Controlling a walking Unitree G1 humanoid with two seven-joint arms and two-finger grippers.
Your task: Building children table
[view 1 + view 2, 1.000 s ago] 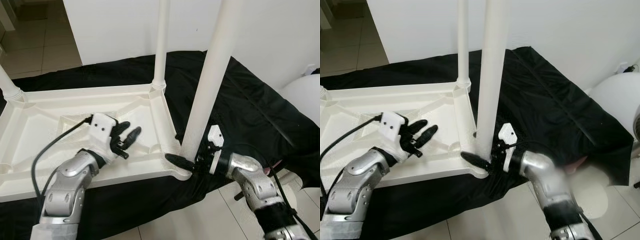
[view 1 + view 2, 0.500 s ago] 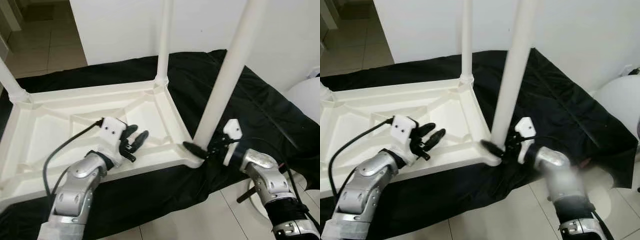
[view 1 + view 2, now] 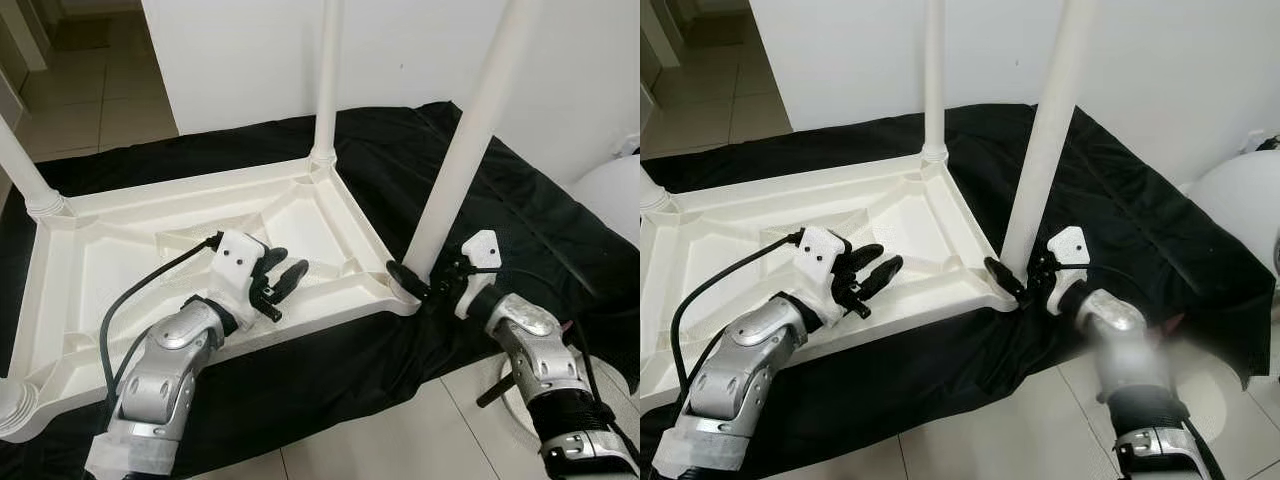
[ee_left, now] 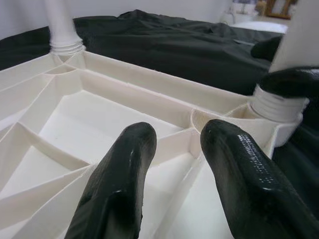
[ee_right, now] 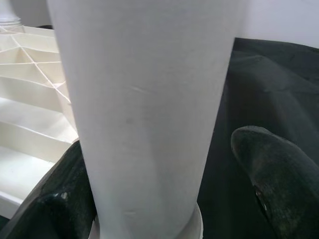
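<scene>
- Table, left eye view: it lies upside down on the black cloth. The near leg stands upright in its corner socket with the right gripper at its base, while the left gripper hovers over the ribbed underside, farther from that leg.
- Right eye view: same layout; the leg's long axis runs straight up from the right gripper.
- Left wrist view: its fingers are parted and hold nothing.
- Right wrist view: black fingers flank the leg; I cannot tell whether they clamp it.

Wall: white, plain, at 12 o'clock.
Floor: beige tiles, at 10 o'clock.
Cloth: black, spread over a work table.
</scene>
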